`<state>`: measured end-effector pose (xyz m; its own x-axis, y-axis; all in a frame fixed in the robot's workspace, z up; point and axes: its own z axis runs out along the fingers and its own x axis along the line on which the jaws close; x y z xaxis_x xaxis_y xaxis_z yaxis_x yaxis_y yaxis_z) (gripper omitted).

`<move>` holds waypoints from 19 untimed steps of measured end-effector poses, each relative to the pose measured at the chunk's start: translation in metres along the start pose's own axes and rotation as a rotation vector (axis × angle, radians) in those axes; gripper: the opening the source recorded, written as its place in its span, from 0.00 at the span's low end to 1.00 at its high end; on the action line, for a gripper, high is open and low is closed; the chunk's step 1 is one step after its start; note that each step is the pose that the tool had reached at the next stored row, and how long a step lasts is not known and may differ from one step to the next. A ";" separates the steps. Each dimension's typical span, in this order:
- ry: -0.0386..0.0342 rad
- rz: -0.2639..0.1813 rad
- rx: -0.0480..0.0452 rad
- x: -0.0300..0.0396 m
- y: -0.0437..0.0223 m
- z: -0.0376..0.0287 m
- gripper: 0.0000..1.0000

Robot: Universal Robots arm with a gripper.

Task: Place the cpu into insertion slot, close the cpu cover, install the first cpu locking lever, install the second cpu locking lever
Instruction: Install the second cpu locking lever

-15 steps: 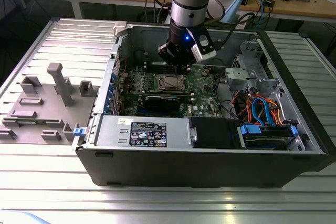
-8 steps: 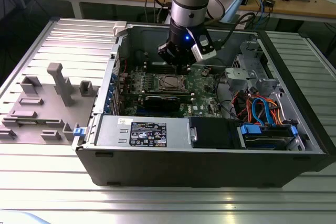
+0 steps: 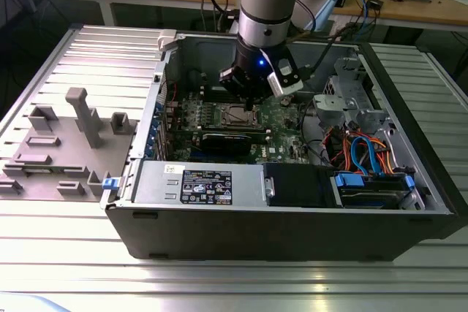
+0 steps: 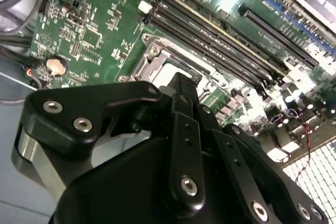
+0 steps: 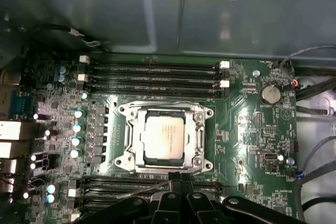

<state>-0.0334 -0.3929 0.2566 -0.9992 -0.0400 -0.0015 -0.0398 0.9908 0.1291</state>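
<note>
Cpu (image 5: 164, 137) seated in insertion slot (image 5: 128, 142), cpu cover (image 5: 199, 137) apparently down; hand (image 5: 178, 186) fingers together, empty, just above.

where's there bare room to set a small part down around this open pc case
The ribbed metal table is bare beyond the grey fixture block, and again in front of the case. Inside it is crowded: the gripper hangs over the cpu, with memory slots beside it and cables towards the exterior view's right.
</note>
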 end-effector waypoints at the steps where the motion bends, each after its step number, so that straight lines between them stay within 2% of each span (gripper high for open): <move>1: 0.0015 0.000 -0.0017 0.0001 -0.0024 0.0008 0.11; 3: 0.0031 0.000 -0.0028 0.0010 -0.0053 0.0031 0.11; 5: 0.0047 0.000 -0.0036 0.0048 -0.0072 0.0048 0.11; 7: 0.0062 0.000 -0.0042 0.0100 -0.0088 0.0064 0.11; 8: 0.0074 0.000 -0.0044 0.0148 -0.0094 0.0080 0.11; 9: 0.0101 0.000 -0.0041 0.0177 -0.0106 0.0090 0.11; 11: 0.0152 0.001 -0.0053 0.0192 -0.0153 0.0107 0.11; 13: 0.0189 0.001 -0.0098 0.0323 -0.0172 0.0140 0.11; 14: 0.0189 0.001 -0.0113 0.0353 -0.0175 0.0149 0.11; 17: 0.0187 0.001 -0.0195 0.0391 -0.0183 0.0186 0.11; 18: 0.0184 0.000 -0.0284 0.0399 -0.0188 0.0203 0.11; 19: 0.0182 0.000 -0.0329 0.0400 -0.0190 0.0214 0.11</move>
<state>-0.0727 -0.4105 0.2328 -0.9990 -0.0427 0.0165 -0.0394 0.9861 0.1616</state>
